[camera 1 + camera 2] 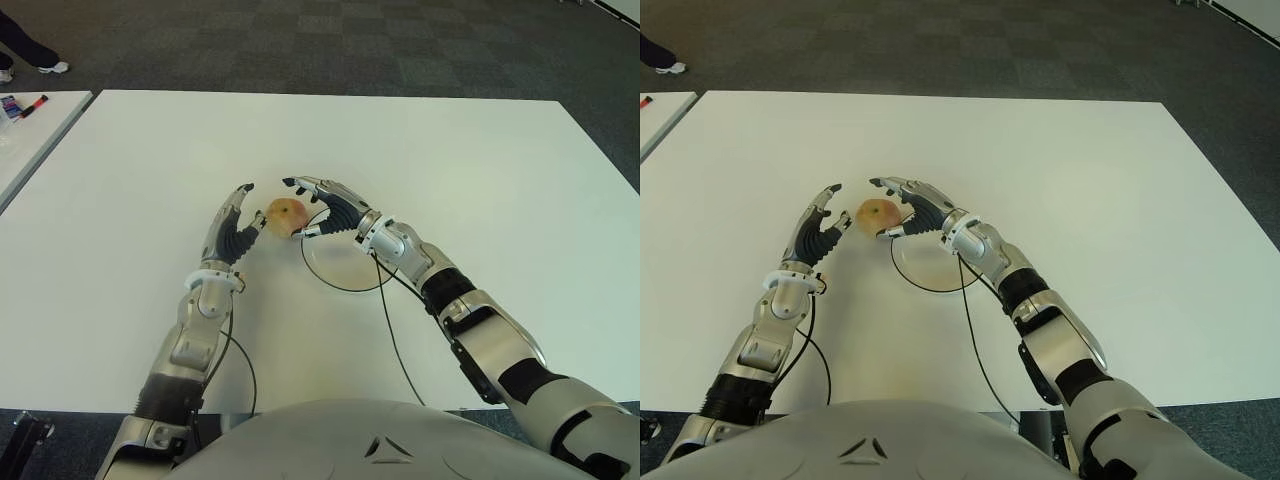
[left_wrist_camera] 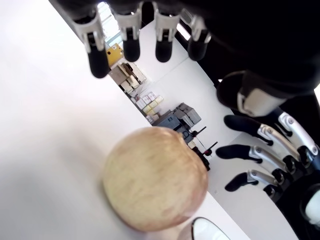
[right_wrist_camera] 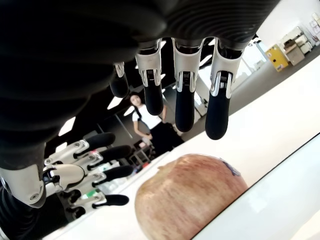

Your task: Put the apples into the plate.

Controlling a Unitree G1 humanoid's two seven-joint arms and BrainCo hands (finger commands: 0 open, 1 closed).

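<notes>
My right hand is beside the apple, on its right, with its fingers spread out and pointing sideways past the apple's far side. They are not holding the apple. My left hand is just beside the apple on the other side, open too, with its fingers reaching up and holding nothing. So the apple sits between my two hands, on the white surface, near the middle and a bit closer to my edge than the far edge.

The apple is not on the plate yet. It sits at the plate's rim, on the side nearer my left hand. I cannot tell if it touches the rim. I see only this one apple.

What could go wrong? The apple is round and smooth, so I think it rolls easily. If one hand bumps it before the other is ready, it may roll off across the surface, away from the plate. If my fingers close only on the top, it may pop out. The plate looks thin and light, so pushing the apple against its rim may slide the plate instead of lifting the apple in. My two hands are near each other, so they could also knock together.
</notes>
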